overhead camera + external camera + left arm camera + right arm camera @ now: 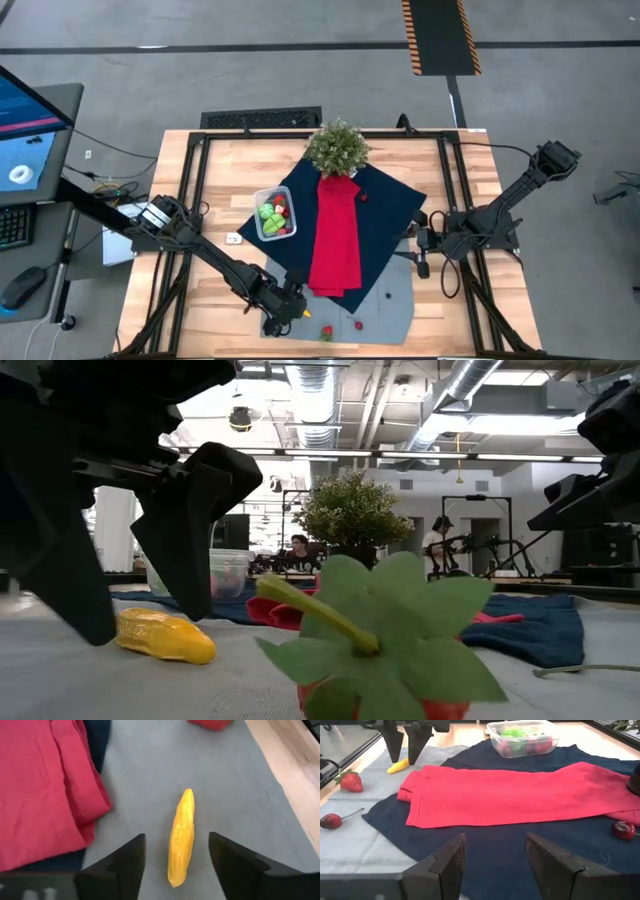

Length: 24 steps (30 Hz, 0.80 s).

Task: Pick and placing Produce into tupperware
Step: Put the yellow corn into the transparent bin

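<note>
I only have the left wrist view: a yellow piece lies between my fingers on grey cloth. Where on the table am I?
Observer: The left gripper is at the near edge of the table, over the grey cloth, left of the red cloth strip.
Operator: Where is the tupperware from there?
Observer: The tupperware sits farther up the table on the dark blue cloth, left of the red strip, with green and red pieces already inside.
Operator: Is the other arm near me?
Observer: No. The right gripper waits at the right side of the blue cloth, fingers open and empty.
Operator: Anything else loose near me?
Observer: A strawberry and a cherry lie on the grey cloth.
</note>
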Each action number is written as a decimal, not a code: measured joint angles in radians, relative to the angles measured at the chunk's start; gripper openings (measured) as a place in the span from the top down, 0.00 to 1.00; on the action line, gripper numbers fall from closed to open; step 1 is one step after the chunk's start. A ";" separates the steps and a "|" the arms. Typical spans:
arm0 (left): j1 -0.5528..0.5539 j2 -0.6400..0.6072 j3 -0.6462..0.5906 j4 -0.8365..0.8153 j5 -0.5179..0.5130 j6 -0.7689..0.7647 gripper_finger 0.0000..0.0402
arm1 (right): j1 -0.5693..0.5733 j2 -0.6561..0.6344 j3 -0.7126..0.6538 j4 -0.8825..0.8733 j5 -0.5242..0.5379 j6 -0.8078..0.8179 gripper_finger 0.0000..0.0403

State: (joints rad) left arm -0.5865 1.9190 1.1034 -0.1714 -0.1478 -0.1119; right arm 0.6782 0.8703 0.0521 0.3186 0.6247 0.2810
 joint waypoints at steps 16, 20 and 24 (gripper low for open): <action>-0.002 0.041 0.001 0.049 0.004 -0.034 0.79 | 0.000 0.000 0.000 0.000 0.000 0.000 0.44; -0.002 0.044 0.014 0.036 0.004 -0.035 0.86 | 0.000 0.000 0.000 0.002 0.000 0.000 0.44; -0.002 0.045 0.049 -0.038 0.001 -0.068 0.91 | 0.000 0.000 0.000 0.003 0.000 0.000 0.44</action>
State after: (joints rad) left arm -0.5880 1.9643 1.1525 -0.2093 -0.1465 -0.1796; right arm 0.6783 0.8703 0.0521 0.3214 0.6247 0.2810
